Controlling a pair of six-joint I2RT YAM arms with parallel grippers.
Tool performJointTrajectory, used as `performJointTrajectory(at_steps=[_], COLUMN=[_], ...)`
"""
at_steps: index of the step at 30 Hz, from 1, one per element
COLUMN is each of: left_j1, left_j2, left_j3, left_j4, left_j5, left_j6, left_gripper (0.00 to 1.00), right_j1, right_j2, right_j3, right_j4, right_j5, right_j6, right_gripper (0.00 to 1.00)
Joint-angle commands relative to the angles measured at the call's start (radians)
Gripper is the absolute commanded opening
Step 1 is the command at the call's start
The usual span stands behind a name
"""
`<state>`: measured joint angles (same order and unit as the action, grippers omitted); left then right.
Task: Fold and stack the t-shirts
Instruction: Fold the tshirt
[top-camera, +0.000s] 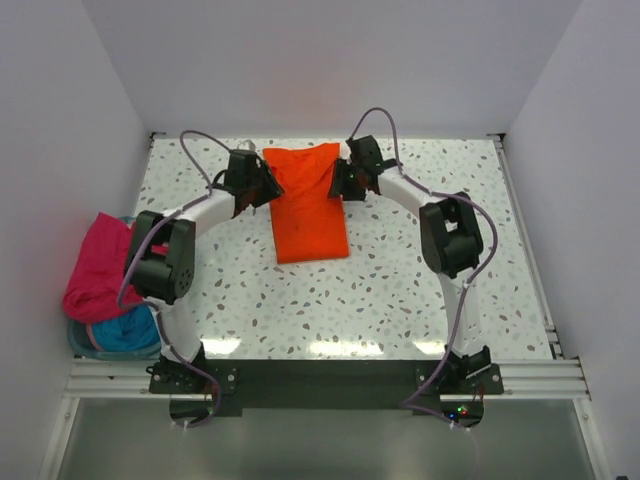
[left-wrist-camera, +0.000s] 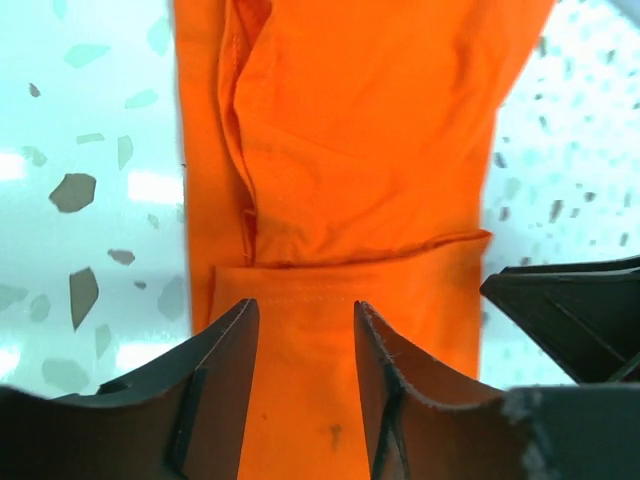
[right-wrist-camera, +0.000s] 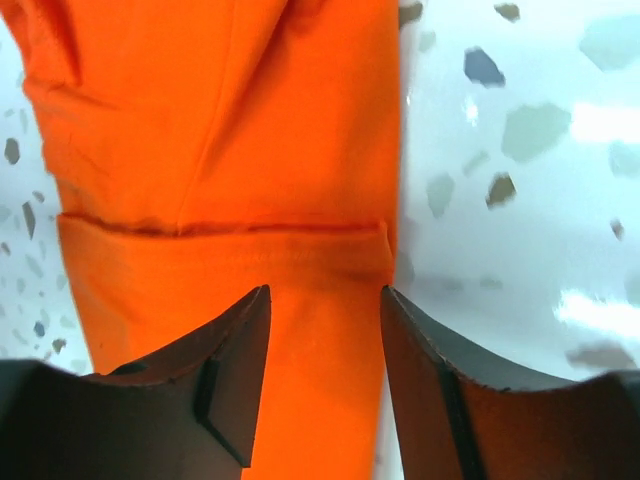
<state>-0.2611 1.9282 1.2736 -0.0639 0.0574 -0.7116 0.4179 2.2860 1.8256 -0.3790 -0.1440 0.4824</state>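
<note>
An orange t-shirt lies folded into a long strip at the back middle of the speckled table. My left gripper sits at its left edge near the far end, and my right gripper at its right edge opposite. In the left wrist view the left gripper is open, with flat orange cloth showing in the gap below. The right gripper is open too, over the shirt's right border. A magenta-pink t-shirt and teal-blue cloth are heaped at the left.
A pale blue tub at the table's left edge holds the pink and teal cloth. White walls close in the back and both sides. A dark part of the right gripper shows at the right of the left wrist view.
</note>
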Motion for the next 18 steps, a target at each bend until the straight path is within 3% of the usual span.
performJointTrajectory(at_steps=[1,6,11,18], left_j1=[0.003,-0.044,-0.124,-0.155], left_j2=[-0.165,-0.374,-0.506,-0.566], left_j3=[-0.071,-0.32,-0.505,-0.717], left_j4=[0.065,0.036,0.045,0.179], left_j5=[-0.005,-0.086,-0.068,0.004], left_j6=[-0.002,-0.058,-0.077,-0.138], left_gripper=[0.49,0.56,0.62,0.62], right_j1=[-0.005,-0.001,0.022,0.056], right_j2=[-0.198,-0.408,-0.534,-0.565], right_j3=[-0.064,-0.382,-0.676,-0.831], right_j4=[-0.043,0.053,0.158,0.262], right_j5=[0.037,0.003,-0.037,-0.063], right_j6=[-0.005,0.054,0.099,0.157], right_gripper=[0.53,0.54,0.53,0.53])
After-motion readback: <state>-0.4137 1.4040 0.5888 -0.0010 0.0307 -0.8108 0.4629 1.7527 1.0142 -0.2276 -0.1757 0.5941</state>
